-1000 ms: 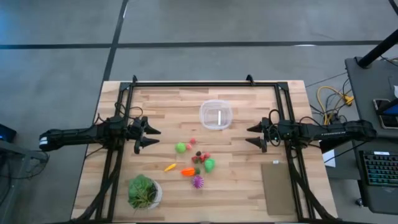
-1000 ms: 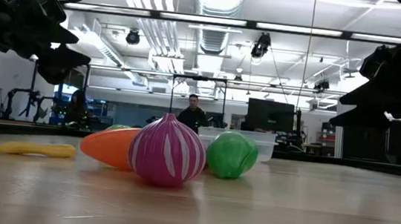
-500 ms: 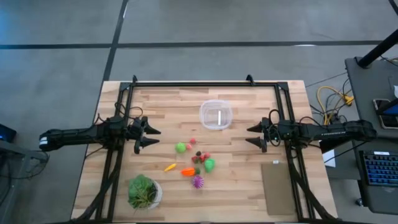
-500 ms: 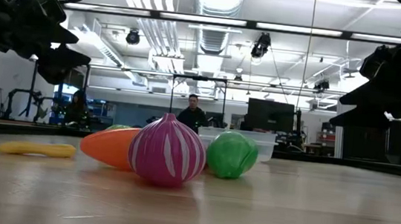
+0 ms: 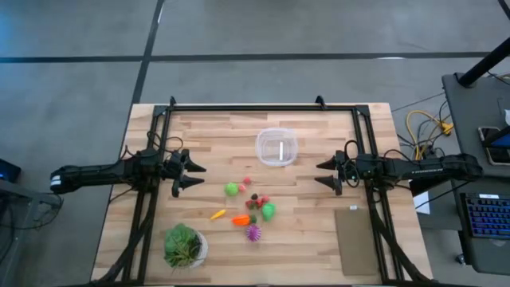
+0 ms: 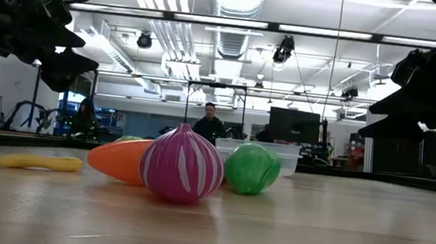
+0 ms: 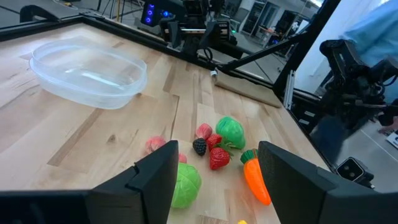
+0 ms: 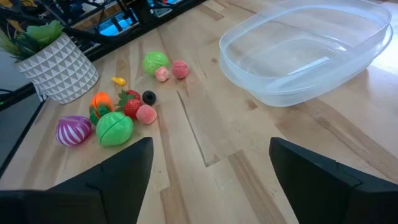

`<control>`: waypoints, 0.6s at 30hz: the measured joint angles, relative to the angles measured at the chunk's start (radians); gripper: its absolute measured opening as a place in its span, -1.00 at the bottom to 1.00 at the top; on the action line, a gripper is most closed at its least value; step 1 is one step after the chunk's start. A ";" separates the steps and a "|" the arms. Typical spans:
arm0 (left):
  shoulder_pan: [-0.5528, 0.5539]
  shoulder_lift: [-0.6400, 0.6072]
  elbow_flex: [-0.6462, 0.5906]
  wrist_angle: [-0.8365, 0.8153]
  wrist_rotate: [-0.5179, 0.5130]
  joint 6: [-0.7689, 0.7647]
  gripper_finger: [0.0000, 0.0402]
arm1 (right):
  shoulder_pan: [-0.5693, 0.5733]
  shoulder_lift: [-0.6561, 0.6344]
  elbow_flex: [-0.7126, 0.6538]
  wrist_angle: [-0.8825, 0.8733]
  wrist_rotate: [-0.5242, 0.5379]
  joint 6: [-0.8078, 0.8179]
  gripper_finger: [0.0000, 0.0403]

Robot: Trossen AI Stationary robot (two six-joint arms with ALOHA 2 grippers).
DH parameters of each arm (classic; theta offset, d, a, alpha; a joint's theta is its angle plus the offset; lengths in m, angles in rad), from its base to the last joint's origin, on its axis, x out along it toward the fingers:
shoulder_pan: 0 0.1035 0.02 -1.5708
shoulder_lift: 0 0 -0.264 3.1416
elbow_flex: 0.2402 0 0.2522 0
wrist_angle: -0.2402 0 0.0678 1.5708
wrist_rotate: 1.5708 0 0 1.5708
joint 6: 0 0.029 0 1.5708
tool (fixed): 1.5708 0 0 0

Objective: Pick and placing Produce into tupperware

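Note:
The clear round tupperware [image 5: 276, 147] stands empty toward the table's far edge, also in the left wrist view [image 7: 87, 70] and the right wrist view [image 8: 308, 50]. The produce lies in a loose cluster near the table's middle: a green piece [image 5: 231, 189], a second green piece [image 5: 268, 211], an orange carrot [image 5: 241, 220], a yellow piece [image 5: 217, 214], small red pieces [image 5: 260, 199] and a purple striped ball [image 5: 253, 233]. My left gripper [image 5: 194, 175] hovers open to the left of the cluster. My right gripper [image 5: 322, 174] hovers open to its right.
A leafy plant in a white pot [image 5: 185, 246] stands near the table's near left corner. A flat brown sheet [image 5: 355, 240] lies at the near right. A black frame [image 5: 263, 108] runs along the table's far edge and sides. A person stands in the room behind [image 6: 209, 124].

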 joint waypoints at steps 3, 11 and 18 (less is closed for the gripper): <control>0.000 0.000 0.000 0.000 0.000 0.000 0.04 | 0.000 0.000 0.000 0.000 0.000 0.000 0.56; 0.001 0.000 0.000 0.000 0.000 0.000 0.04 | 0.000 0.000 0.000 0.000 0.000 0.000 0.56; 0.000 0.000 0.000 0.000 0.000 0.000 0.04 | 0.000 0.000 0.000 0.014 0.000 0.071 0.56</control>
